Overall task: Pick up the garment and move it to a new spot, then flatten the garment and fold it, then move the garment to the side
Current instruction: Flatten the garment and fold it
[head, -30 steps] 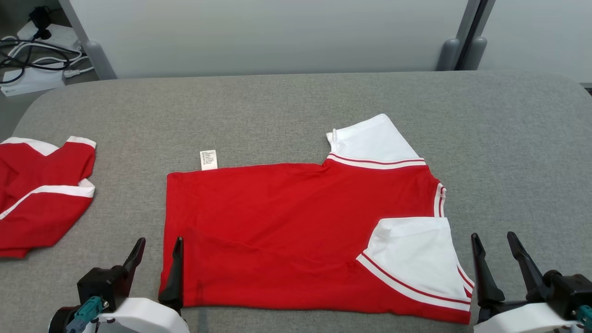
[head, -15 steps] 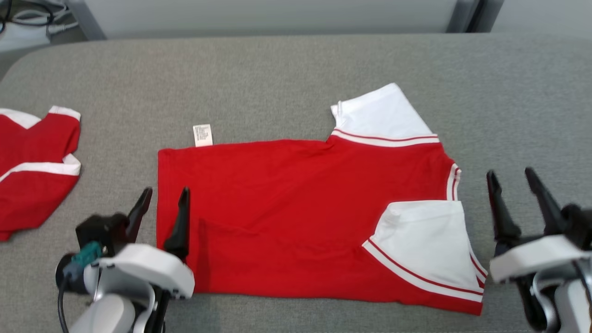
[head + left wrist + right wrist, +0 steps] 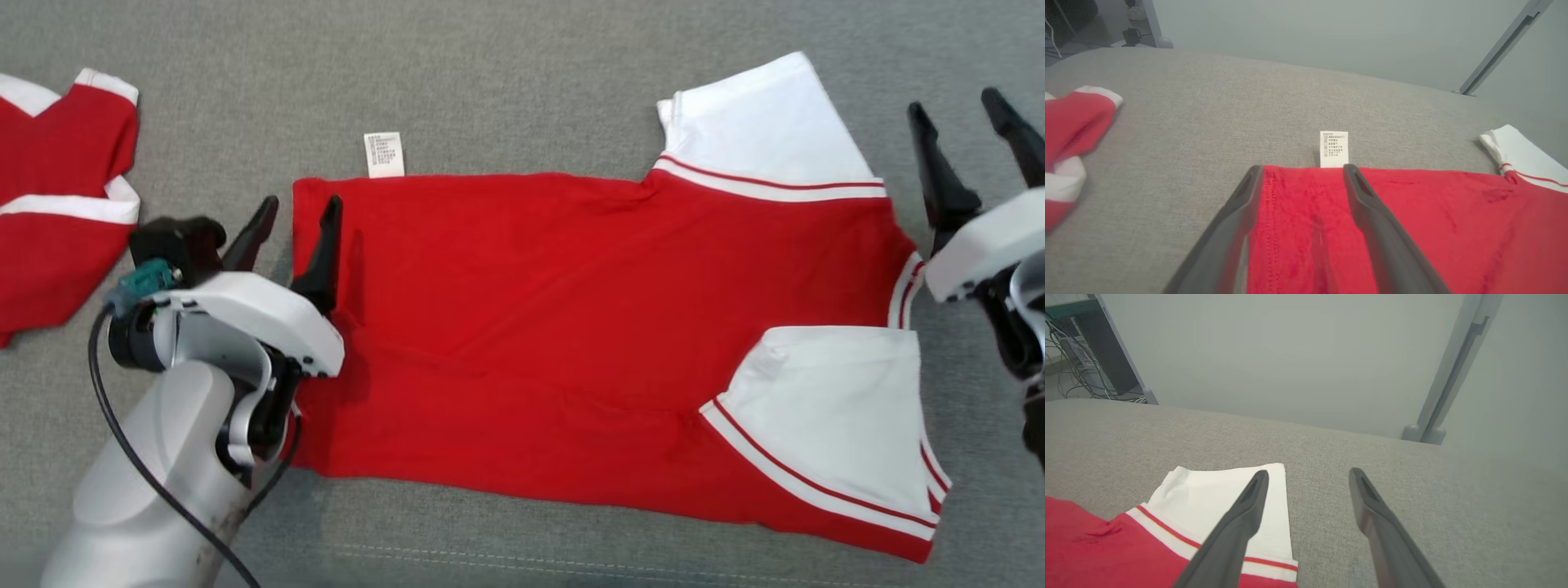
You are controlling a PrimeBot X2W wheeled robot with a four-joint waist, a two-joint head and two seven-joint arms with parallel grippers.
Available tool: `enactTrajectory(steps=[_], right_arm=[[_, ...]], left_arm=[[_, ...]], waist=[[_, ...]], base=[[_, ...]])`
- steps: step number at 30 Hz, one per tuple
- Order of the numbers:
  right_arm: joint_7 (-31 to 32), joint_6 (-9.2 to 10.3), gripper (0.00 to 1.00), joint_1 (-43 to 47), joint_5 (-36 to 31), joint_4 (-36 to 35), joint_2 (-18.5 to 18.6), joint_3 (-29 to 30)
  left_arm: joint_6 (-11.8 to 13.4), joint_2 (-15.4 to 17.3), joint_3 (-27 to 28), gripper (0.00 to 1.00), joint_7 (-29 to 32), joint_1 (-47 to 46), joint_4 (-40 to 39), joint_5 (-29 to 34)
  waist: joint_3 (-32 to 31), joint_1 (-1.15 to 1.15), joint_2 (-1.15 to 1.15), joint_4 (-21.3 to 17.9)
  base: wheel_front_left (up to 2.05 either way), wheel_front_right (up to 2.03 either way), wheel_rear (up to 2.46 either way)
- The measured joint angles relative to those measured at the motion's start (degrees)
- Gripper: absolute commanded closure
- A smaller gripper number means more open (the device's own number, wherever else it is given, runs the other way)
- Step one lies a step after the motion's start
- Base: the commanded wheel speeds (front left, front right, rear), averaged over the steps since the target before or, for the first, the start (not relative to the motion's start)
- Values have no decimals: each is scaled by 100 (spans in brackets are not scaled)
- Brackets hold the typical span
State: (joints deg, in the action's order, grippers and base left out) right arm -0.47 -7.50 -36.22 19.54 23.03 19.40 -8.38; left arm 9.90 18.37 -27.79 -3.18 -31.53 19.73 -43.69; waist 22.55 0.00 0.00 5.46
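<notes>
The garment (image 3: 571,327) is a red shirt with white, red-striped sleeves, lying flat and folded lengthwise on the grey table (image 3: 506,73). A white care label (image 3: 384,153) sticks out at its far left corner. My left gripper (image 3: 298,216) is open over the shirt's left hem edge (image 3: 1274,220), one finger on each side of it, with the label (image 3: 1334,149) just beyond the tips. My right gripper (image 3: 963,110) is open at the shirt's right end, beside the far white sleeve (image 3: 1229,494); its left finger overlaps that sleeve in the right wrist view.
A second red and white garment (image 3: 57,204) lies crumpled at the table's left edge. A grey partition wall (image 3: 1290,355) with a post (image 3: 1447,388) stands behind the table. Cables and equipment (image 3: 1073,359) sit beyond the far left corner.
The head camera has tilted down and closer, so the whole scene has shifted. Both arms have reached forward along the shirt's two ends. Both grippers stay open.
</notes>
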Motion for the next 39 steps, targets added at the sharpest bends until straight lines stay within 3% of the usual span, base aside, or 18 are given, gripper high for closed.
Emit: enactTrajectory(steps=[7, 17, 36, 37, 39], right_arm=[[508, 0, 0, -940, 382, 535, 320, -525], [968, 0, 0, -1986, 790, 1232, 426, -1284], [1057, 0, 0, -2654, 1359, 2387, 436, -2238], [1107, 0, 0, -2694, 1402, 2420, 441, -2272], [1112, 0, 0, -2788, 1452, 2477, 450, -2366]], left_arm=[[-404, -167, -15, 0, 213, -671, 810, -197], [-824, -338, -25, 0, 249, -1313, 1644, -307], [-1323, -704, -265, 0, 316, -1837, 2331, -436], [-1344, -713, -270, 4, 315, -1848, 2349, -454], [-1388, -738, -275, 33, 318, -1878, 2385, -493]], waist=[[396, 0, 0, 191], [725, 0, 0, 279], [851, 0, 0, 493], [861, 0, 0, 508], [882, 0, 0, 537]], base=[[0, 0, 0], [0, 0, 0], [0, 0, 0], [0, 0, 0], [0, 0, 0]])
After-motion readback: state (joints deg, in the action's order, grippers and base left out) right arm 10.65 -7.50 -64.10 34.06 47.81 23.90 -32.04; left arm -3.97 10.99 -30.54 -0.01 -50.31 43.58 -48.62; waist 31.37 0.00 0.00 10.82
